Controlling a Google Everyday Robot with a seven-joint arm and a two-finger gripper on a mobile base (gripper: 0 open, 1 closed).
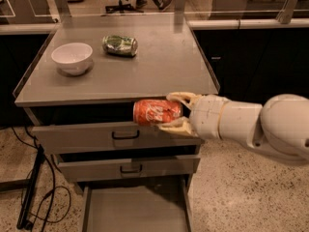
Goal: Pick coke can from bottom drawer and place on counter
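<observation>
Gripping the coke can [148,113] sideways in the camera view, the gripper [166,112] has its two pale fingers [182,98] clamped on the can, one over the top and one underneath. The can lies horizontal, white script facing us, hanging in the air right at the front of the cabinet, just under the front lip of the counter [159,62] and above the face of the top drawer [87,138]. It touches neither surface as far as can be seen. The thick white arm [251,124] reaches in from the right. Down below, the bottom drawer [135,211] stands pulled open, its flat grey floor showing. Between it and the top drawer sits the middle drawer [159,167], and both upper drawers carry black handles. Up on the counter, a white bowl [72,58] rests toward the left side, and a green can [119,45] lies on its side just beside it, further back. Dark cables [31,197] trail over the speckled floor [241,197] left of the cabinet.
</observation>
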